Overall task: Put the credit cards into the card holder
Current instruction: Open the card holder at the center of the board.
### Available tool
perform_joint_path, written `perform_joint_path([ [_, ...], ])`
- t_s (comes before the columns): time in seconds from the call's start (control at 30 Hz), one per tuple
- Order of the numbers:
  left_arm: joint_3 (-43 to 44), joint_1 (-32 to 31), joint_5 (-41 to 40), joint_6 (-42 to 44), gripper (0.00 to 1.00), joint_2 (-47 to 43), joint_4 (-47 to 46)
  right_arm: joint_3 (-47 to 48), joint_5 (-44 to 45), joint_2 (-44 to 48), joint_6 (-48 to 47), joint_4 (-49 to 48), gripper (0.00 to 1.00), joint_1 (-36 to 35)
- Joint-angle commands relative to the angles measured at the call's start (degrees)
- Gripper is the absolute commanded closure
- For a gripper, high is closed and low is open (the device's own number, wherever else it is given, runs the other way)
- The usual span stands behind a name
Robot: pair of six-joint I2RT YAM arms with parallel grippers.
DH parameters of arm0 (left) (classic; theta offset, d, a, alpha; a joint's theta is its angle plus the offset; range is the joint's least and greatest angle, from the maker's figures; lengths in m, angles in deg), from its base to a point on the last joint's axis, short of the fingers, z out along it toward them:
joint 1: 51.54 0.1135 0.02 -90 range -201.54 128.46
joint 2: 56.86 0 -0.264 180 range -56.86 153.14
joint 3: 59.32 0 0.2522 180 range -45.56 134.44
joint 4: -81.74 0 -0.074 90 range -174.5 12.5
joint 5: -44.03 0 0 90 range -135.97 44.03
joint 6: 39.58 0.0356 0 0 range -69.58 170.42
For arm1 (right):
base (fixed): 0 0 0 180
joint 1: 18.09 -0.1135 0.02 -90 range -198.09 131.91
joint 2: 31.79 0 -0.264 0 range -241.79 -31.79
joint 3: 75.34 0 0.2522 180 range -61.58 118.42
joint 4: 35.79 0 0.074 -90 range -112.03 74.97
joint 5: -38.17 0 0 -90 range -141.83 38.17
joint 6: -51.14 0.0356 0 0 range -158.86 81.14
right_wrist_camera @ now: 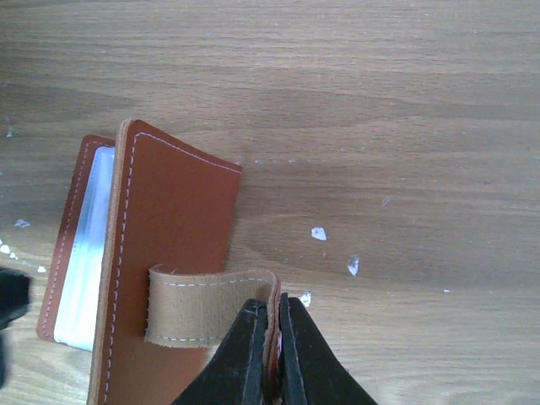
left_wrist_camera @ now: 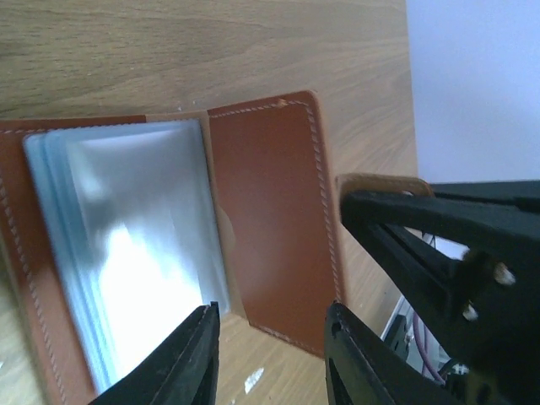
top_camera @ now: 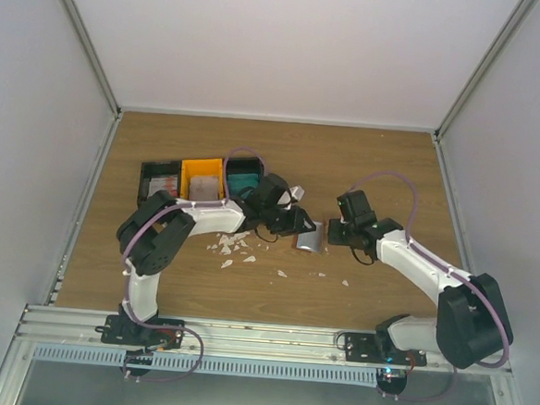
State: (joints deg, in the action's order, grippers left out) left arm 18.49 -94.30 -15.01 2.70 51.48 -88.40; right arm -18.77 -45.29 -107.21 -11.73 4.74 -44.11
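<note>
The reddish-brown card holder lies open at mid-table between my grippers. In the left wrist view its pale clear pockets fan out on the left and a brown flap lies on the right. My left gripper is open and empty, just above the holder's near edge. My right gripper is shut on the holder's tan strap, and it also shows in the left wrist view. What look like cards lie in the bins: a pale one and a teal one, small and partly hidden.
Joined black and orange bins stand at the back left, behind my left arm. White scraps are scattered to the left of the holder, with a few more to the right. Grey walls enclose the table.
</note>
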Motion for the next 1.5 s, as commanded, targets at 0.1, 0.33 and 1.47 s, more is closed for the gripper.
perform_joint_path([
  [0.1, 8.72, -2.29, 3.37, -1.44, 0.63, 9.14, -1.12, -1.44, 2.29, -0.60, 1.26, -0.40, 1.00, 1.00],
  [0.33, 15.61, -3.79, 1.04, -2.51, 0.63, 15.42, 3.41, -0.95, 4.44, 4.62, 2.75, 0.91, 0.85, 1.72],
  [1.47, 21.48, -4.35, -4.68, -0.74, 0.56, 20.86, 13.26, -1.63, -7.60, 2.12, 3.58, 4.31, 0.76, 3.62],
])
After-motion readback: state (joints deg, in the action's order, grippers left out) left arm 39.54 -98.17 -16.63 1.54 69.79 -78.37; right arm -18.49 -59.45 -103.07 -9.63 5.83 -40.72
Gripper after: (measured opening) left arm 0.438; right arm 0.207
